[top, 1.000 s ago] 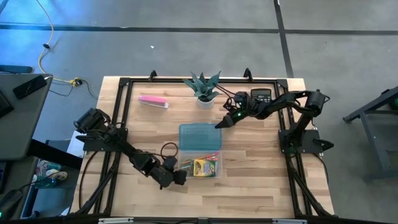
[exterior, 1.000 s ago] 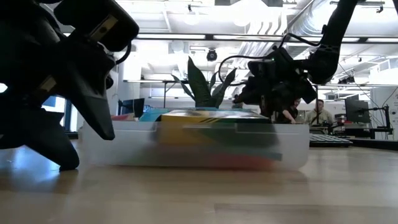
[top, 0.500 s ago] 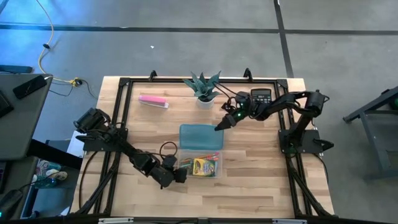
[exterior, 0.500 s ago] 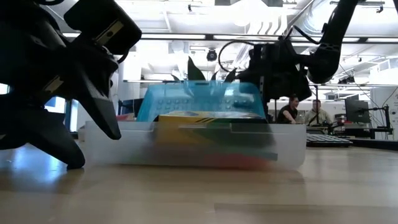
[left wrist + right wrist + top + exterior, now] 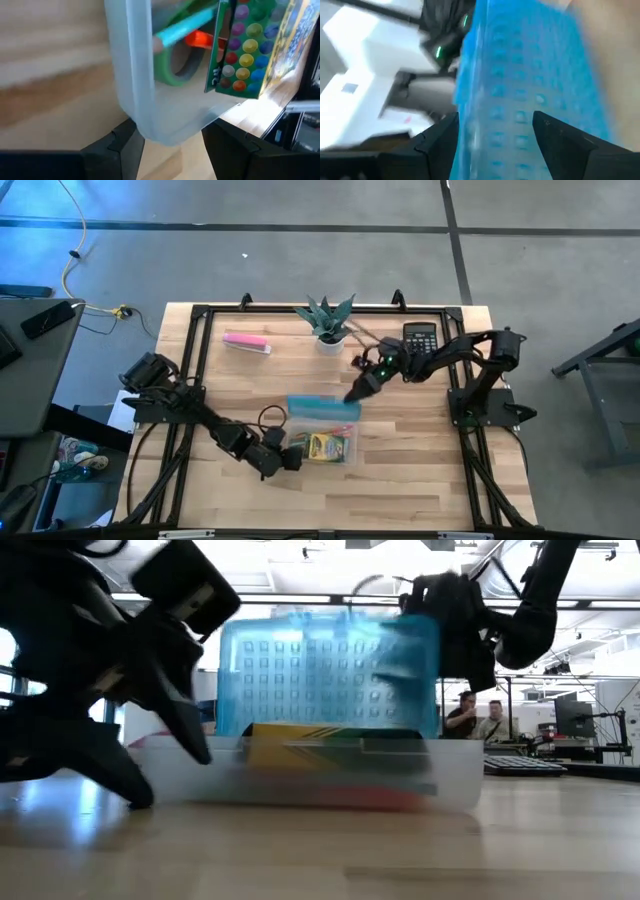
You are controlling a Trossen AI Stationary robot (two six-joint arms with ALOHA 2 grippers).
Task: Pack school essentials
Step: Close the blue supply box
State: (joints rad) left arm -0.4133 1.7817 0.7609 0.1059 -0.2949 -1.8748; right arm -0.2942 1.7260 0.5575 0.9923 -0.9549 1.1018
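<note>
Right pincer [image 5: 352, 392] pushes the blue lid [image 5: 322, 408] upright with its open fingers at the far side of the clear box [image 5: 322, 448]. Left pincer [image 5: 291, 459] stands part open around the box's near-left corner on the bench [image 5: 400, 470]. Inside lie the crayon box [image 5: 330, 448], green scissors [image 5: 172, 67] and teal pencil [image 5: 185, 25].

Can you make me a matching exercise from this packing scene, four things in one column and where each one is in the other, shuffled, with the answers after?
Things
1. blue lid
2. crayon box
3. black calculator
4. long pink bar

Places
A. lying inside the clear box
B. far left part of the table
C. standing on edge at the clear box's far side, at the right gripper
D. far right part of the table, beside the right arm

Pairs: 1-C, 2-A, 3-D, 4-B
</note>
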